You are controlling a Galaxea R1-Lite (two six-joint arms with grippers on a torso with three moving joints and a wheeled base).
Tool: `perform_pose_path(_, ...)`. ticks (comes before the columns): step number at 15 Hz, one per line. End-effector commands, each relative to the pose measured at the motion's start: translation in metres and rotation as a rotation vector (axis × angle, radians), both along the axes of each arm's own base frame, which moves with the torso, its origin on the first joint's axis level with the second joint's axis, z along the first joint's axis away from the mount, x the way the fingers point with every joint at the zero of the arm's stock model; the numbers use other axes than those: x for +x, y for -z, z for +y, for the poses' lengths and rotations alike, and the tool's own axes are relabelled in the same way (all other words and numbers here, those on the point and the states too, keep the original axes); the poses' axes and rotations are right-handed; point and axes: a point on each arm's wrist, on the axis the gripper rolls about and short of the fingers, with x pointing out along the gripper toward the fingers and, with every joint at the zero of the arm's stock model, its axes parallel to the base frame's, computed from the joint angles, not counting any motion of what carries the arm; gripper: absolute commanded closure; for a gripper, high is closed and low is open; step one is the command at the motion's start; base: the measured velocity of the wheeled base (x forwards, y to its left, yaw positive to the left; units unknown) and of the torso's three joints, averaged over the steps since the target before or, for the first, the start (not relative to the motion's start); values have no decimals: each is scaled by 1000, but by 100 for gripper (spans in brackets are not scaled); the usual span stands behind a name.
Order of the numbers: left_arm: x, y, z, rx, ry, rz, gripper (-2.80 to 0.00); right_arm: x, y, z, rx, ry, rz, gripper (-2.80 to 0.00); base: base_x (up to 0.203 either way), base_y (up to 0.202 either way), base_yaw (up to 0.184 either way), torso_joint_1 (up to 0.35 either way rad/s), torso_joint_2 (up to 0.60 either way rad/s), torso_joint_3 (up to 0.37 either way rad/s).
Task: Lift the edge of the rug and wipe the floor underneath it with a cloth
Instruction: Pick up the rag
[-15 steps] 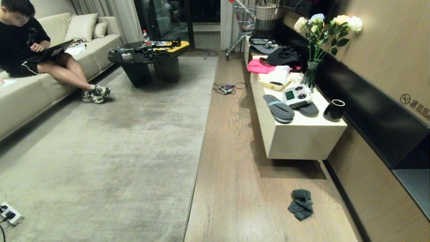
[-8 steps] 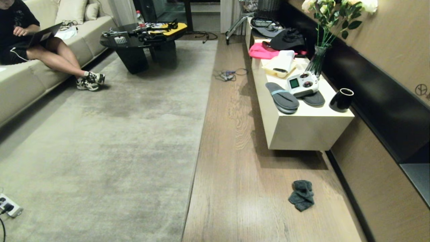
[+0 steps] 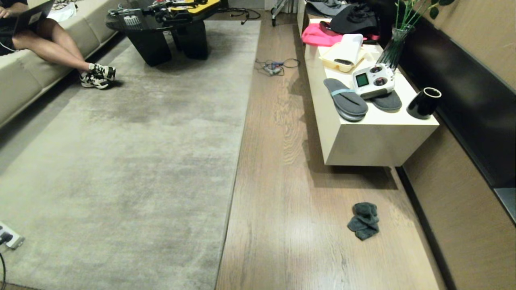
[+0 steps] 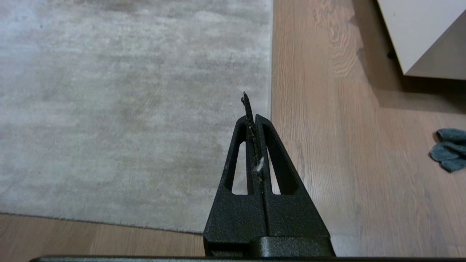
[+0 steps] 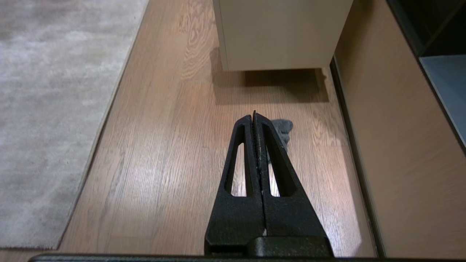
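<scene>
We see our left gripper [image 4: 253, 118] with its jaws pressed fully together, holding nothing but a few stray fibres caught between the fingers. It hangs above the rug edge [image 4: 271, 54], touching neither rug nor floor [image 4: 327, 153]. Our right gripper [image 5: 254, 117] is likewise closed tight and empty, hanging over the bare planks with the cloth [image 5: 282, 128] partly hidden behind its tip. Neither arm shows in the head view.

From the head view, we find the cloth [image 3: 365, 220] lying crumpled on the floor [image 3: 282, 181], well apart from the rug edge [image 3: 238, 161] and just in front of the pale cabinet [image 3: 375, 141]. The rug lies flat, its long straight border running away from us. On the far left a person [image 3: 52, 40] sits on the sofa [image 3: 24, 84].
</scene>
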Motion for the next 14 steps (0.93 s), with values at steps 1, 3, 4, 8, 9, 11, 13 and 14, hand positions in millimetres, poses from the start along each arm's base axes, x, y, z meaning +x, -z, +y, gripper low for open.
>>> perform_pose_path(1, 0, 0, 0, -1, -1, 2, 0, 0, 0, 0, 0, 0, -1, 0, 0, 0, 0, 7, 0, -201)
perform_pose_path(3, 0, 0, 0, -1, -2, 0, 0, 0, 0, 0, 0, 0, -1, 0, 0, 0, 0, 3, 4, -203)
perform_pose_path(4, 0, 0, 0, -1, 0, 0, 0, 0, 0, 0, 0, 0, -1, 0, 0, 0, 0, -2, 2, -198)
perform_pose_path(8, 0, 0, 0, -1, -2, 2, 0, 0, 0, 0, 0, 0, -1, 0, 0, 0, 0, 0, 2, -196)
perform_pose_path(9, 0, 0, 0, -1, -2, 1, 0, 0, 0, 0, 0, 0, -1, 0, 0, 0, 0, -2, 2, -198)
perform_pose_path(11, 0, 0, 0, -1, -2, 0, 0, 0, 0, 0, 0, 0, -1, 0, 0, 0, 0, 5, 1, -198)
perform_pose_path(13, 0, 0, 0, -1, -4, 0, 0, 0, 0, 0, 0, 0, -1, 0, 0, 0, 0, 0, 2, -198)
perform_pose_path(14, 0, 0, 0, -1, -5, 0, 0, 0, 0, 0, 0, 0, -1, 0, 0, 0, 0, 1, 6, -194)
